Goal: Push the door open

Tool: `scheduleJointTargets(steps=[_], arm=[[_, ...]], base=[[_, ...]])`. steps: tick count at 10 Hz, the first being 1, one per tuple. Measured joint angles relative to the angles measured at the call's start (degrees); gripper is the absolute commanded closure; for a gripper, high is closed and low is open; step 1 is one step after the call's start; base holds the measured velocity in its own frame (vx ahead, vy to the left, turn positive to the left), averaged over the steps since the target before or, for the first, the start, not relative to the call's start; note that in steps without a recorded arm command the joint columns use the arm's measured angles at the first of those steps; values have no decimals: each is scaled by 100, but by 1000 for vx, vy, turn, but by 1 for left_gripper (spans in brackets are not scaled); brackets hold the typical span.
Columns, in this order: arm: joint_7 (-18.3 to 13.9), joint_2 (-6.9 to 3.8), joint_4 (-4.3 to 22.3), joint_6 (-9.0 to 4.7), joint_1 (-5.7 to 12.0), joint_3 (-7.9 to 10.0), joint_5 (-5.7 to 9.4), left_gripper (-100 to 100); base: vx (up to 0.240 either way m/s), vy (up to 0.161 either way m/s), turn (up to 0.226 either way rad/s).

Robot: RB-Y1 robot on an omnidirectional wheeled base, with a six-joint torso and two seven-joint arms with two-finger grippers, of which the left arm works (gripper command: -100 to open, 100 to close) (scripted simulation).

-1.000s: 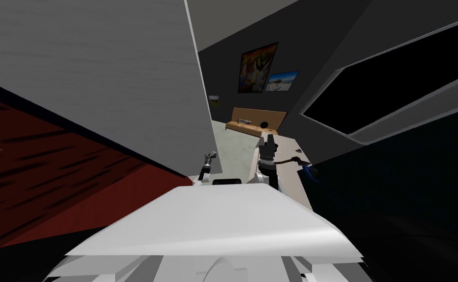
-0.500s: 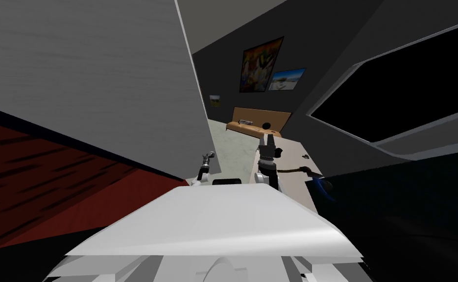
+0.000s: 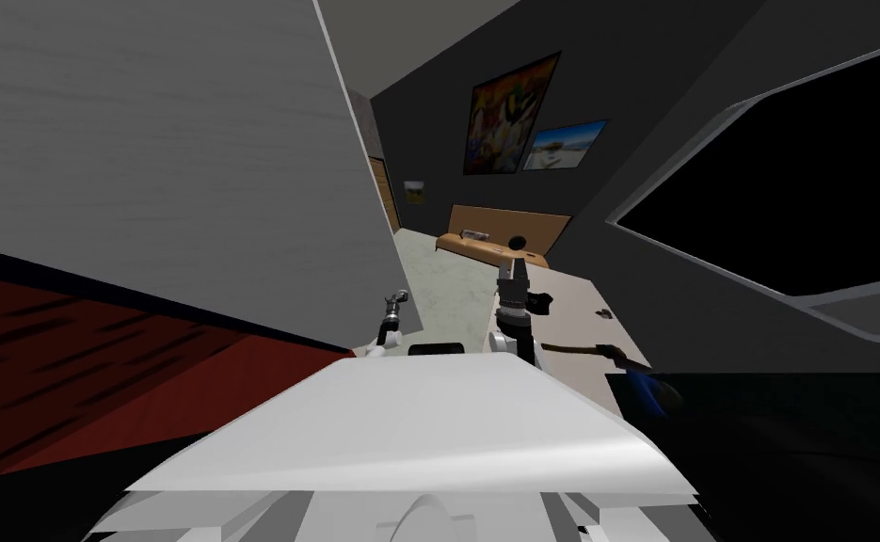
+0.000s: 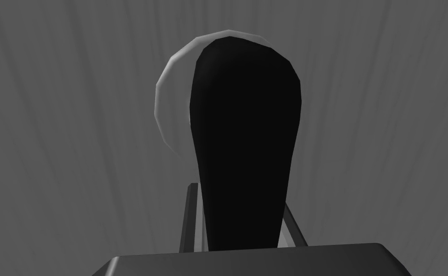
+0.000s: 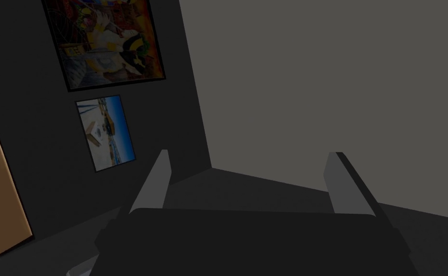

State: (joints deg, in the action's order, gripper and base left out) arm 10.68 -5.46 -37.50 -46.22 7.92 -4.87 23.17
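Door: the big pale grey door (image 3: 165, 151) takes up the head view from about 9 to 12 o'clock, with its free edge slanting down toward the middle. It looks to be swung part-way already, since floor and a far wall can be seen past that edge.
Handle: a dark door handle (image 4: 244, 120) is mounted on the door face, with a pale round rosette (image 4: 170, 100) behind it.
Left end effector: the left end effector (image 3: 396, 301) is right at the door's free edge, roughly 9 o'clock from the other one. Its fingers (image 4: 191, 215) are pinched in on both sides of the handle, so it's properly clamped on.
Right end effector: the right end effector (image 3: 513, 275) is held up at the far left end of a light bench (image 3: 569, 329), fingers wide apart, nothing between them.
Step in hand: probably the push itself, driven through the gripped handle.
How it's best done: the clamp should be held firm and the push sent square into the door face. The wrist should be allowed to turn along the swing arc so the handle isn't twisted or slipped off. The base is likely better rolled forward than the arm overstretched. The idle arm is best tucked in, clear of the bench at about its 4 o'clock.
Count: one door, one handle, one rosette, two end effectors with two fingers each, one bench, three pictures (image 3: 513, 113) on the far wall.
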Motion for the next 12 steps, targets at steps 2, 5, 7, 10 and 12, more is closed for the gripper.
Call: scheduleJointTargets(steps=[2,5,7,10,12], arm=[[103,20,-158,117,-127,134,72,100],[147,-27,-81,70,-102,353,183,100],[154,-55,-35,16,-88,479,248,100],[153,-71,49,-45,-40,567,293,100],[179,-55,-2,-5,-59,579,301,100]], base=[[172,-91,98],[184,-87,49],[119,-4,-13],[52,-2,-22],[5,0,4]])
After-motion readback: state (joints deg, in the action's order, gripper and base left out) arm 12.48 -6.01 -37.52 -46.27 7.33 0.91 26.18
